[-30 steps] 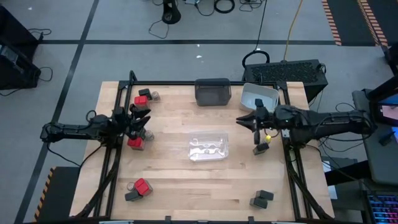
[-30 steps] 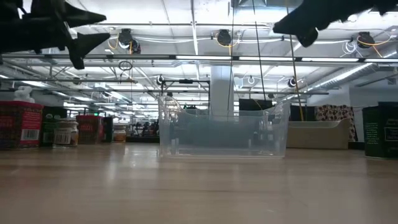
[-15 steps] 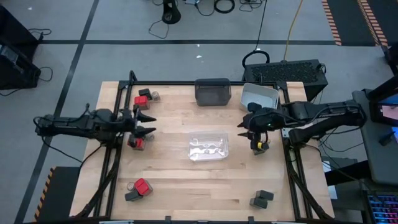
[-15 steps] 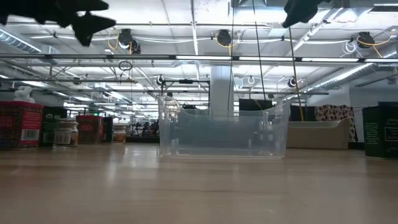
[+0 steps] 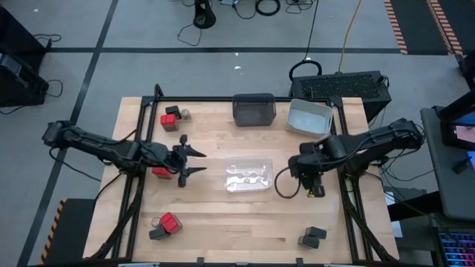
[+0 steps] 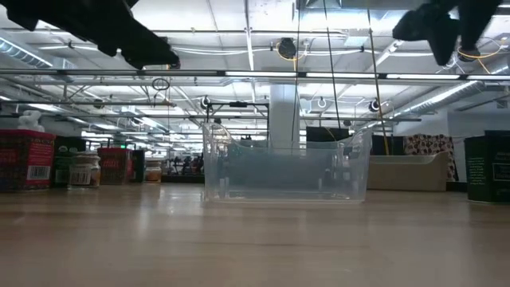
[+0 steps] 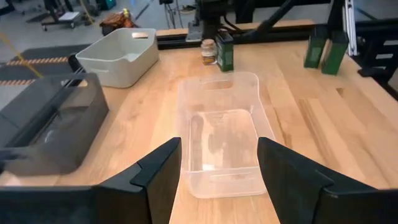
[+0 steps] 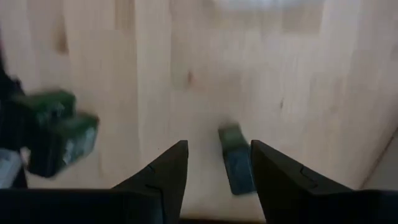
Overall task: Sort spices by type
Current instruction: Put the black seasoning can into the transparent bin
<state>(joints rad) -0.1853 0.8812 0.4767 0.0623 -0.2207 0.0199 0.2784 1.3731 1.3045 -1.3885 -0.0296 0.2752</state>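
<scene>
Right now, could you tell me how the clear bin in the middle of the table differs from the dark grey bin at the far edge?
The clear bin is see-through, so the wood shows through it; the dark grey bin is smoky and opaque-looking. The clear bin sits mid-table between the two arms; the dark grey bin stands at the far edge beside the light grey bin. Both are rectangular, upright and open-topped, and no spice container shows inside either.

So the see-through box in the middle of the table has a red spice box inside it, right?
Not quite. The see-through box is in the middle of the table, but it is empty. The left wrist view looks straight into it and shows only its bare bottom.
</scene>
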